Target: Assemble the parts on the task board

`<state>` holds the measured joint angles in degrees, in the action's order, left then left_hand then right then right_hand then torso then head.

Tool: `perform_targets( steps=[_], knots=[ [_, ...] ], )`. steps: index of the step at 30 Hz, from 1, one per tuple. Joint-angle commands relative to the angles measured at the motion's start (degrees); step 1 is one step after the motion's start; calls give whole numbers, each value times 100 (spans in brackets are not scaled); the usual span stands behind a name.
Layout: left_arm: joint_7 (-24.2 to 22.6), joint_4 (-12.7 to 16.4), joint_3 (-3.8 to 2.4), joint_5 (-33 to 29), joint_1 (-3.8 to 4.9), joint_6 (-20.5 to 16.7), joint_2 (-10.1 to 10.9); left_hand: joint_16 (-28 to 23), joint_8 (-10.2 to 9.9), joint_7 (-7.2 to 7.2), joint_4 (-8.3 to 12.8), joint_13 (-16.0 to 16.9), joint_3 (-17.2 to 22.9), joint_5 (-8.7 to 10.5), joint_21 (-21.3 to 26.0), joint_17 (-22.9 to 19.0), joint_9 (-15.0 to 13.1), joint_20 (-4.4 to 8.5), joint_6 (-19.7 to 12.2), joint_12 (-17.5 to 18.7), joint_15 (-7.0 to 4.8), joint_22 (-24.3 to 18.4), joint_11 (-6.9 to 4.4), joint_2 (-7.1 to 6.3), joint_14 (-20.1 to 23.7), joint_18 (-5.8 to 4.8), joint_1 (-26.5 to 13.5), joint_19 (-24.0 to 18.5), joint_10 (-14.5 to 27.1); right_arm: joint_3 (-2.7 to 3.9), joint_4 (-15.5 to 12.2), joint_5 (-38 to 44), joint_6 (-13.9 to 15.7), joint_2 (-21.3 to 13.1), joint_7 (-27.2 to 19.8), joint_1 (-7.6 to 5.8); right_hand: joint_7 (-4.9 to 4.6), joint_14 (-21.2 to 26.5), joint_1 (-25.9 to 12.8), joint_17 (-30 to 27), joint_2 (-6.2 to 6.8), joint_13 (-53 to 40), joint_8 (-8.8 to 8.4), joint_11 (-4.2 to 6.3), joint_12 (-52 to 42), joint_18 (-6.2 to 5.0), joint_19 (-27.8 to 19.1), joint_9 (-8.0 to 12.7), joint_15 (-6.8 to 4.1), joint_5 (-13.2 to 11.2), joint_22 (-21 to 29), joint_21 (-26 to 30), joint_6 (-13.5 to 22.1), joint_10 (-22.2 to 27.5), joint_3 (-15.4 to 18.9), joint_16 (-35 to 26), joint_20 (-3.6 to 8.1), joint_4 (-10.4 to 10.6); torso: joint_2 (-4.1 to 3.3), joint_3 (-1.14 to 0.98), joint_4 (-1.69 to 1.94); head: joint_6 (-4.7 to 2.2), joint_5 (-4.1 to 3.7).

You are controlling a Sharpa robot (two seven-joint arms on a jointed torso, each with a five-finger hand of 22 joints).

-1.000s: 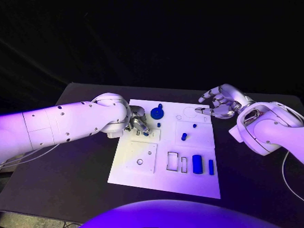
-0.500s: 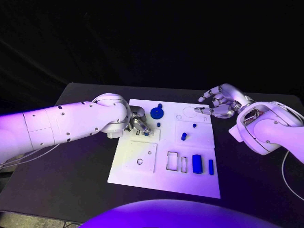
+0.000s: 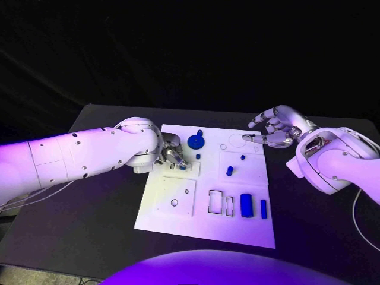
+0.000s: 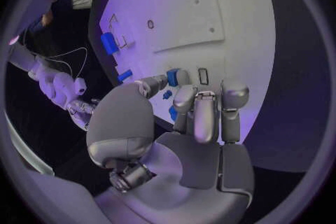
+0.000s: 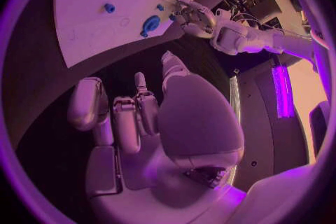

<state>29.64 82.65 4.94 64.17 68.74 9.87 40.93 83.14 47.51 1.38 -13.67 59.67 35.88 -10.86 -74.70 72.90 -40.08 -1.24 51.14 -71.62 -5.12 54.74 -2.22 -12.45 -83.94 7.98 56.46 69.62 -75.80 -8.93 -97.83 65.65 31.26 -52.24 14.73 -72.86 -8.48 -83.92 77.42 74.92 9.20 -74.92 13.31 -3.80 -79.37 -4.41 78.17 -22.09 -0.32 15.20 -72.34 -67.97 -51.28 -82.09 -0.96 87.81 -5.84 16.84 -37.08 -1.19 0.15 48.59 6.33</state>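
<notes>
Left silver hand hovers fingers-down over the white rectangular task board, its fingertips pinching a small blue block part near the board's left edge. Just beside it sits a round blue disc part. Right silver hand hovers off the board's far right corner, fingers curled, holding nothing.

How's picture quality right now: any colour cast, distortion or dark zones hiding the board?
Head view: purple light tints the task board, and the left robot hand covers part of it. Left wrist view: fisheye bends the board's edges, dark rim. Right wrist view: heavy magenta tint; the right robot hand takes up the middle.
</notes>
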Motion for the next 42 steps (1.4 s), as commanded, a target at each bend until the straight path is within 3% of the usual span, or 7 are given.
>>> perform_targets(
  steps=[1,19,25,32,35,38,42],
  knots=[
    [-33,35,-9,-23,-3,23,9,20,-20,25,4,19,-53,27,24,8,-7,3,19,-45,-22,8,-1,0,-222,-113,-20,59,-51,0,-4,60,4,-1,-20,5,-1,-426,-64,673,-3,-389,27,7,24,-95,-18,5,-6,16,9,36,38,40,47,-28,17,0,1,6,-3,-2,4],
    [-30,240,-158,11,2,-80,172,20,-42,21,-183,46,-373,19,14,8,-33,6,43,-62,-25,31,-4,-31,-222,-116,10,77,-65,0,12,55,-2,-9,-41,13,2,-426,-129,667,8,-380,71,8,29,-94,-6,9,-9,20,7,52,64,41,238,-35,20,-1,3,-8,0,-26,9],
    [-24,340,-349,-23,28,-60,290,19,-51,22,-208,24,-423,12,19,5,-38,6,33,-46,-25,24,-3,-25,-221,-115,44,72,-49,0,20,52,4,-18,-44,15,2,-428,-145,670,-1,-384,82,9,24,-94,-5,10,-9,21,8,58,70,37,290,-35,20,2,9,-4,1,-53,4],
    [-30,118,-501,-213,327,110,370,-30,-318,173,-282,-555,-628,-13,195,-101,29,-51,-343,355,67,-289,117,20,-179,-65,316,-149,366,0,37,51,12,-21,-41,16,2,-428,-147,670,-3,-385,83,9,23,-94,-3,10,-9,22,6,56,70,36,296,-35,20,2,9,-19,2,-87,16],
    [-62,-105,-520,-234,452,201,321,-52,-444,243,-291,-677,-714,-14,242,-153,103,-100,-420,434,125,-364,183,40,-155,-51,370,-205,465,0,42,51,16,-22,-42,16,2,-427,-147,667,-8,-384,85,9,23,-93,-3,10,-9,22,5,56,71,36,302,-36,20,1,6,-15,3,-101,22],
    [-84,-322,-523,-215,503,262,242,-60,-691,362,-296,-761,-827,-16,265,-176,254,-168,-605,474,211,-389,280,65,-136,-47,397,-231,548,0,42,50,17,-21,-41,16,2,-427,-147,667,-8,-384,85,9,23,-93,-3,10,-9,22,5,56,71,36,302,-36,20,1,1,-8,8,-118,22],
    [-103,-671,-497,-137,539,339,89,-62,-734,376,-306,-771,-867,-13,270,-183,293,-186,-602,473,228,-394,301,80,-132,-43,383,-235,559,0,42,50,16,-18,-38,16,2,-427,-147,667,-8,-384,85,9,23,-93,-3,10,-9,22,5,56,71,36,302,-36,20,1,-5,-1,10,-125,27]
  ],
)
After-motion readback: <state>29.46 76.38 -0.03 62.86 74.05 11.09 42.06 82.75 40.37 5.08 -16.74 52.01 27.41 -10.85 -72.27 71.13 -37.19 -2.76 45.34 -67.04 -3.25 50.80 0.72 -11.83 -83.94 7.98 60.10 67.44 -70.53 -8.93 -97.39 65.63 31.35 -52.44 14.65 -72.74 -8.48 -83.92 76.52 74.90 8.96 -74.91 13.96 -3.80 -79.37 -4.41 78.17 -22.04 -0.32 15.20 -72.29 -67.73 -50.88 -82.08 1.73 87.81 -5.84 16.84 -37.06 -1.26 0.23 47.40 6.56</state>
